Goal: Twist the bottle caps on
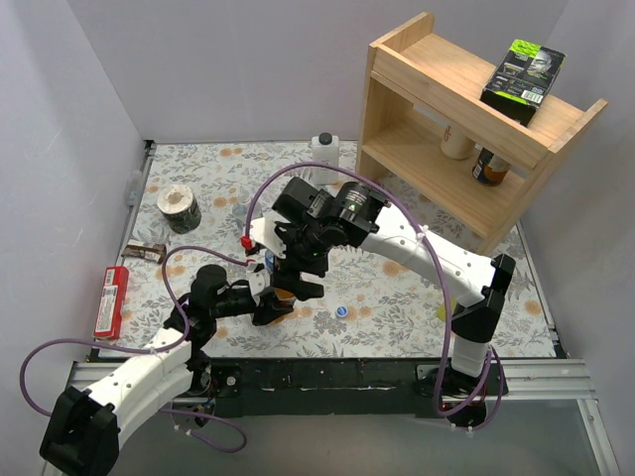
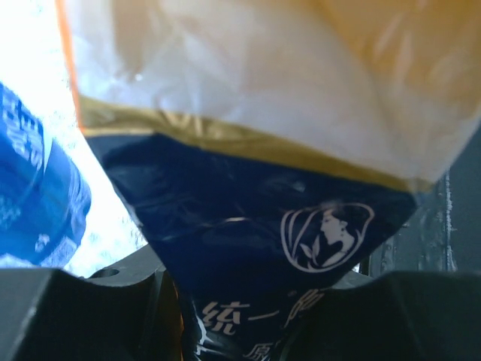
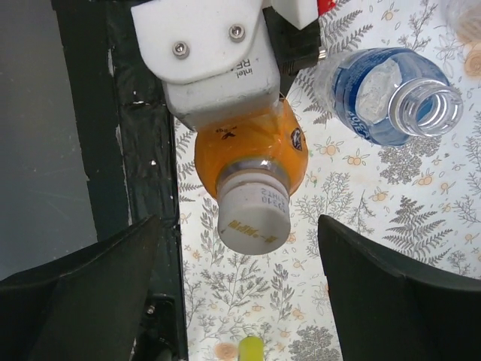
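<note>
- Support: left gripper [image 2: 240, 316] clamps the orange bottle [image 3: 252, 154] so it can't spin.
- Right gripper [image 3: 237, 248] — spread wide — straddles the whitish cap [image 3: 253, 210], seemingly ready to close and twist.

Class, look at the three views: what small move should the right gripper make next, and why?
Probably close the right gripper on the whitish round plastic cap and begin twisting. Its fingers stand open on either side of that cap, which sits on the neck of the orange plastic bottle, and the left gripper holds that bottle.
</note>
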